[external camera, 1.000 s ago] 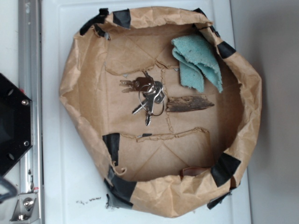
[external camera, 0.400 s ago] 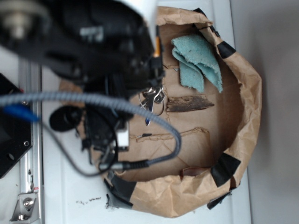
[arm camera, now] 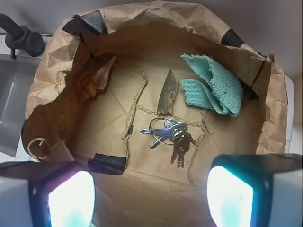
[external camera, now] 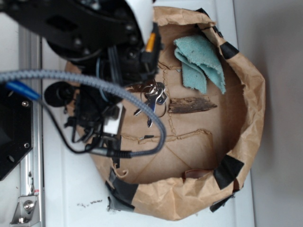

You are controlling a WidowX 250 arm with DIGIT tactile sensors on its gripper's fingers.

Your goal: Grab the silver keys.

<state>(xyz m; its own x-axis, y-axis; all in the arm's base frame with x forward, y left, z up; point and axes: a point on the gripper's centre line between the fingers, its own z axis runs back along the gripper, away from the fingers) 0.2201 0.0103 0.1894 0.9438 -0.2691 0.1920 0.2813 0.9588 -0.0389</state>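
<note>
The small bunch of silver and brassy metal keys [arm camera: 168, 135] on thin round rings is seen lying flat on the floor of the crumpled brown paper bag [arm camera: 52, 71], well apart from its walls. The black gripper [arm camera: 150, 196] is held wide open above the bunch, nothing between its pads. A slip is judged the main risk: flat thin keys offer little to pinch, so the pads could close over them or only snag a ring. The brown splintered wood sliver [arm camera: 166, 93] (just beside the rings) could be caught too; the teal cloth scrap [arm camera: 213, 87] lies farther off.
</note>
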